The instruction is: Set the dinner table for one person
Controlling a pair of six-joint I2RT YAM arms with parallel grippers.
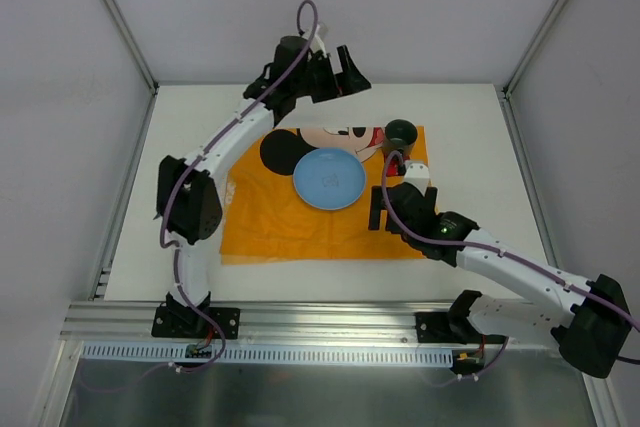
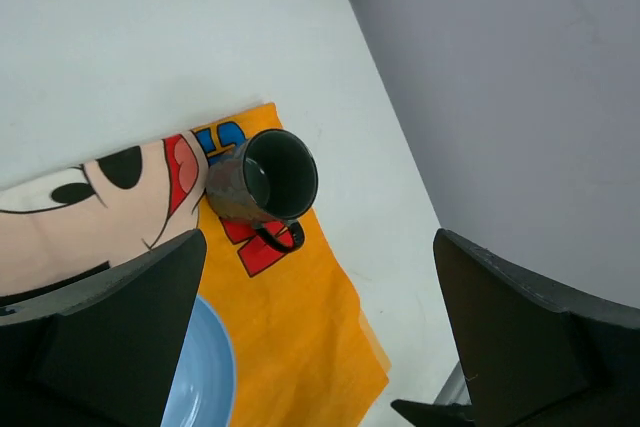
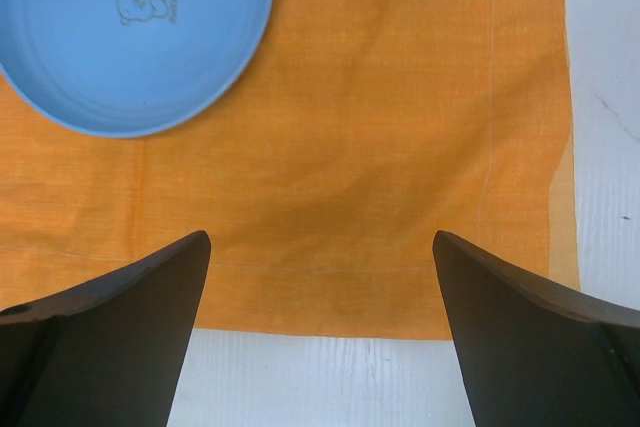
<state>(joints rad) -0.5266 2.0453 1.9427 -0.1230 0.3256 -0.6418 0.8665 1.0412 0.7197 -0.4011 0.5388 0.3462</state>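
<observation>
The dinner table (image 1: 470, 137) is a white top carrying an orange cartoon-mouse placemat (image 1: 270, 222). On the mat lies a light blue plate (image 1: 328, 178), and a dark mug (image 1: 400, 132) stands upright at its far right corner. My left gripper (image 1: 345, 72) hangs open high over the table's back edge, left of the mug; its wrist view looks down on the mug (image 2: 265, 182) and the plate's rim (image 2: 205, 377). Over the mat's near right part, my right gripper (image 1: 392, 199) is open and empty. Its view shows the plate (image 3: 130, 27) and mat edge (image 3: 350, 287).
An aluminium rail (image 1: 330, 319) runs along the near edge by the arm bases. Grey walls (image 1: 60, 97) enclose the table on three sides. Bare white tabletop (image 3: 320, 377) shows below the mat's near hem and right of the mat (image 2: 400, 207).
</observation>
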